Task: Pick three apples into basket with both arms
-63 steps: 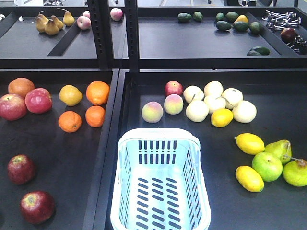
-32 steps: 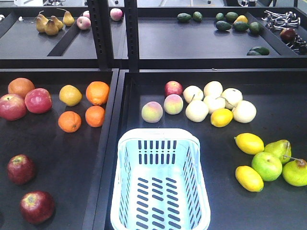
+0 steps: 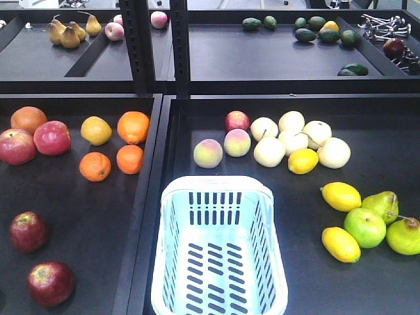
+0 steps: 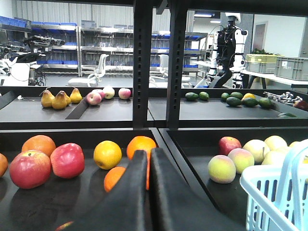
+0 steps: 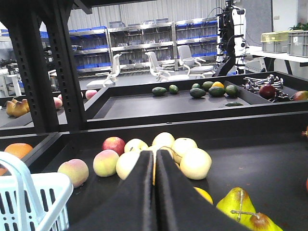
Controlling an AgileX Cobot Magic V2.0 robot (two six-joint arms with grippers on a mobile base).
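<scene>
Front-facing view: basket (image 3: pixel 220 187) sits near centre, I judge so my left hand (image 4: pixel 145 154) and right hand (image 5: pixel 155 154), both clenched empty, can each reach it.

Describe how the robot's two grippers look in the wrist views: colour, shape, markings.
The left gripper and the right gripper look alike: each has two plain matte black fingers, broad at the base, narrowing to blunt tips. No markings or cables show. The arms themselves are out of view.
</scene>
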